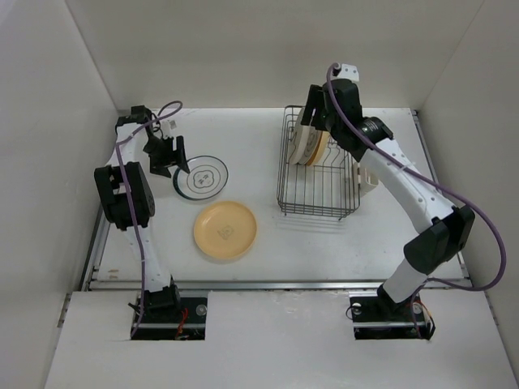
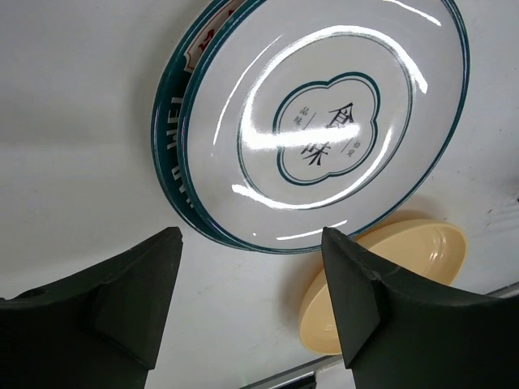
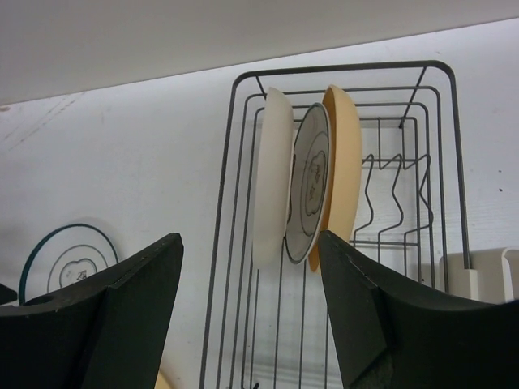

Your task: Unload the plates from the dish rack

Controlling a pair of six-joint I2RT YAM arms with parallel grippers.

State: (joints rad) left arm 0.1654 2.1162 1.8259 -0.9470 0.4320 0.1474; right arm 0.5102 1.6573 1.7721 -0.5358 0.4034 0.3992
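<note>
Left end effector [image 1: 177,160], fingers spread, above white table [image 1: 259,267]; white walls [image 1: 243,49].

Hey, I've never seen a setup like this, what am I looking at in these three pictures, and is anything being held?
Two robot arms are bolted at the near edge of a table. One picture looks down from above; the others come from wrist cameras, the dark shapes being each arm's fingers. On the table lie a white ringed plate and a yellow plate. A wire dish rack holds three plates upright. The left pincer hangs open over the white plate, the right pincer open by the racked plates. Neither holds anything.
</note>
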